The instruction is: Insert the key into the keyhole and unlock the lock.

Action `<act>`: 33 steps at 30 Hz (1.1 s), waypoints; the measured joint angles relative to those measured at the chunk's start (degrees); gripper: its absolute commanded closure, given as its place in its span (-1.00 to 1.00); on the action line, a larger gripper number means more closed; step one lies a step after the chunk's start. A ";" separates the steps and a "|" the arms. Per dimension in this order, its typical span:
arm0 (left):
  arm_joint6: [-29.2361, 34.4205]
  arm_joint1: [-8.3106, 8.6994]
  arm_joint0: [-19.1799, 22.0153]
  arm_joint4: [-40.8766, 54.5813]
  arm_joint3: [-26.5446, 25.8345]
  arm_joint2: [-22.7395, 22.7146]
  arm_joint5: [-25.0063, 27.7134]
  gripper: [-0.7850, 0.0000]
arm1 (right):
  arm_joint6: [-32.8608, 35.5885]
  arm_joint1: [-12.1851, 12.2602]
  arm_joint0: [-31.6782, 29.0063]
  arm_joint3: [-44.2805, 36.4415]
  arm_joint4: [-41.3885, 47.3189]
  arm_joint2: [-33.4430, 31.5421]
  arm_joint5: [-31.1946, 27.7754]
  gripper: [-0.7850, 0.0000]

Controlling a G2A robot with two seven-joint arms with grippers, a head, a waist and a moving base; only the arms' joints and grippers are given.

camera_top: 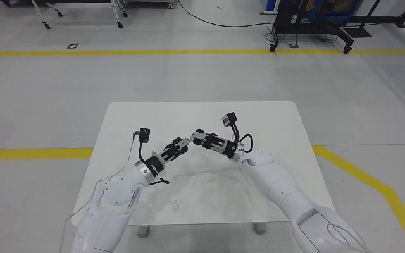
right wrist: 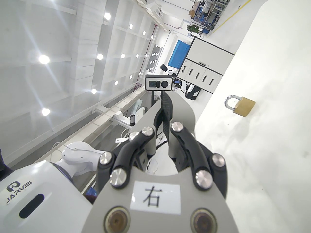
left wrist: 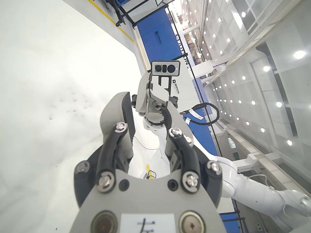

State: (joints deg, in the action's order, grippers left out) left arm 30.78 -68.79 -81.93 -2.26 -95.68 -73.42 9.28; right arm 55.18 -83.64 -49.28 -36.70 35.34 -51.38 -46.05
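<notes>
A brass padlock (right wrist: 240, 106) with a steel shackle lies flat on the white table (camera_top: 266, 120), off to the side of my right gripper. Both arms meet tip to tip above the middle of the table. My right gripper (right wrist: 165, 98) (camera_top: 197, 137) is shut, and the left wrist view shows a thin silver strip, apparently the key (left wrist: 147, 103), edge-on between its fingers. My left gripper (left wrist: 148, 115) (camera_top: 182, 147) is open, its two fingers (left wrist: 126, 112) spread on either side of the right gripper's tip.
The table's rounded far corners and edges lie well beyond both grippers. Yellow floor lines (camera_top: 190, 52) run behind and beside the table. A black wheeled frame (camera_top: 310, 28) stands far back on the floor.
</notes>
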 measured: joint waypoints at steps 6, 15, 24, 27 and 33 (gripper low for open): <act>-0.23 0.00 0.06 -0.45 0.39 0.63 -0.23 0.62 | 1.35 -0.39 0.50 1.20 0.29 0.12 -0.19 1.00; -0.79 0.00 0.41 -0.91 0.80 1.24 -0.80 0.86 | 3.43 -0.75 0.80 1.47 0.16 0.36 0.37 1.00; -1.62 0.07 0.46 -0.96 1.27 1.10 -0.83 1.00 | 4.31 -0.53 0.89 0.85 -0.89 0.23 1.27 1.00; -2.24 0.11 0.27 -1.39 1.23 0.90 -0.89 1.00 | 4.45 -0.40 0.78 0.57 -0.92 0.02 1.40 1.00; -2.47 0.24 -0.25 -1.44 0.93 0.50 -0.30 1.00 | 4.75 -0.21 0.55 0.25 -0.90 -0.36 1.70 1.00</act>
State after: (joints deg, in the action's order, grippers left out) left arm 28.31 -68.55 -82.19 -3.69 -94.74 -72.92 8.98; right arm 59.93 -83.85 -48.73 -36.46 34.43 -51.74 -44.36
